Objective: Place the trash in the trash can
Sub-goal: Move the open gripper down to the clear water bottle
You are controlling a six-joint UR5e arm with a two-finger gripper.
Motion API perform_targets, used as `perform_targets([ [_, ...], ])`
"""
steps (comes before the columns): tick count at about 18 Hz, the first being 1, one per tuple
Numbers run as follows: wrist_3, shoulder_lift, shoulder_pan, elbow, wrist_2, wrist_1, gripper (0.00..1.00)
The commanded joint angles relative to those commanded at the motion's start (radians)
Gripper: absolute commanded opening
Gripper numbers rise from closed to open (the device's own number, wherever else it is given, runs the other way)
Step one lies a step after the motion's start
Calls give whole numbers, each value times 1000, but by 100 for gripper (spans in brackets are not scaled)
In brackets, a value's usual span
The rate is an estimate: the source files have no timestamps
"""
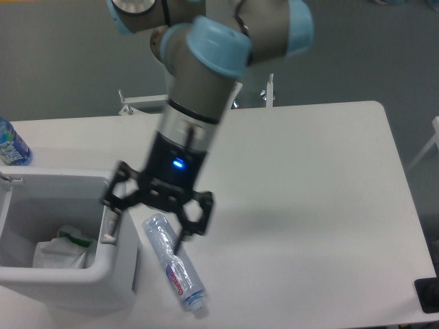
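The crumpled white wrapper with green print (60,250) lies inside the trash can (118,271), a white-grey bin at the table's front left. The crushed clear bottle with a purple-red label (175,262) lies on the table just right of the bin, running diagonally toward the front edge. My gripper (152,226) hangs open high above the bottle, its dark fingers (195,218) spread wide to either side. Nothing is held between them.
A blue-labelled water bottle (12,144) stands at the far left edge behind the bin. The robot's white base column and metal brackets (268,90) sit behind the table's back edge. A dark object (427,295) shows at the lower right corner.
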Motion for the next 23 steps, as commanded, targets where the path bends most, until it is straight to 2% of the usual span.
perform_targets([
  [4,5,-92,34,2,73,-8,100],
  [10,6,-190,20,6,208,-24,100],
  [12,3,-236,-14,50,267,-79,100],
  [14,0,-273,-40,106,299,-165,100],
  [17,0,-287,-63,123,301,-261,100],
  [19,0,-293,-78,123,301,-297,100],
  [23,-2,-318,-113,124,345,-324,100],
])
